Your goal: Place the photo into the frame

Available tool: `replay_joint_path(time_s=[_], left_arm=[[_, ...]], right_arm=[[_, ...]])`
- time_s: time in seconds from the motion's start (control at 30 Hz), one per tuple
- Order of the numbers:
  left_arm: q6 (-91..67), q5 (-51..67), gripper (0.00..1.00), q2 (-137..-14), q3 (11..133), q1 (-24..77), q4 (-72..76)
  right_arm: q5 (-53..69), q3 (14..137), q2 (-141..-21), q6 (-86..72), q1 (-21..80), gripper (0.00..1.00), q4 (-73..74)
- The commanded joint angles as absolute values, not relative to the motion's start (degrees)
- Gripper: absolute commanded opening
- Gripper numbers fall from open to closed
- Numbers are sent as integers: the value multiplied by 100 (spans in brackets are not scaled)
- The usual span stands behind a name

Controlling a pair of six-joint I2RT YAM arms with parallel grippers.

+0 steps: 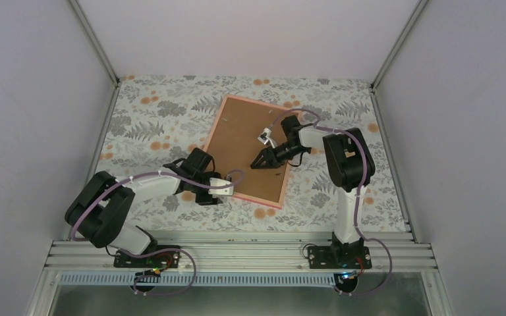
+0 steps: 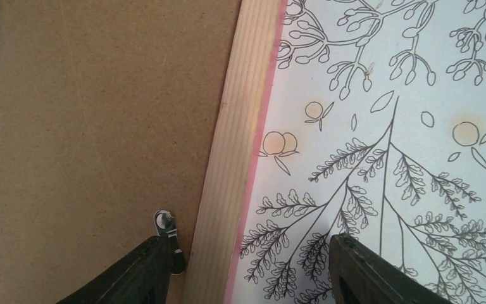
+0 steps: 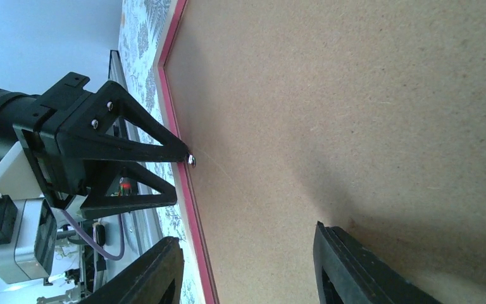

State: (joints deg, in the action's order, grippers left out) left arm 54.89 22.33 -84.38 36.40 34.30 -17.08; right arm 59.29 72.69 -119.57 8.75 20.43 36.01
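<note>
The frame lies face down in the middle of the table. Its thin pink border surrounds a plain brown board that fills its back. The photo is not in view. My left gripper is open at the frame's near left edge. In the left wrist view its fingers straddle the wooden rail, one finger by a small metal clip. My right gripper is open and empty just above the board. The right wrist view also shows the left gripper at the pink edge.
A floral tablecloth covers the table. Grey walls and metal posts close in the back and both sides. An aluminium rail carrying both arm bases runs along the near edge.
</note>
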Motion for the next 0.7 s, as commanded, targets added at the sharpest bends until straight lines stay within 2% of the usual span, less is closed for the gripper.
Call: replay_joint_path(time_s=[0.0,0.17,0.47,0.67], left_arm=[[5529,2226,62,-8588,3667,3468,-1656],[5546,2286,54,-8484,3650,3497,-1807],[5212,2141,57,-8111,3857,3483,-1858],[5151,1918,58,-8324,3756,3480,-1684]], right_arm=[[5475,7077,-12197,914,1964,53,3694],[5470,7083,-12184,922,1952,52,3683],[5445,6901,-12116,940,1926,52,3622],[5447,6891,-12154,954,1908,52,3608]])
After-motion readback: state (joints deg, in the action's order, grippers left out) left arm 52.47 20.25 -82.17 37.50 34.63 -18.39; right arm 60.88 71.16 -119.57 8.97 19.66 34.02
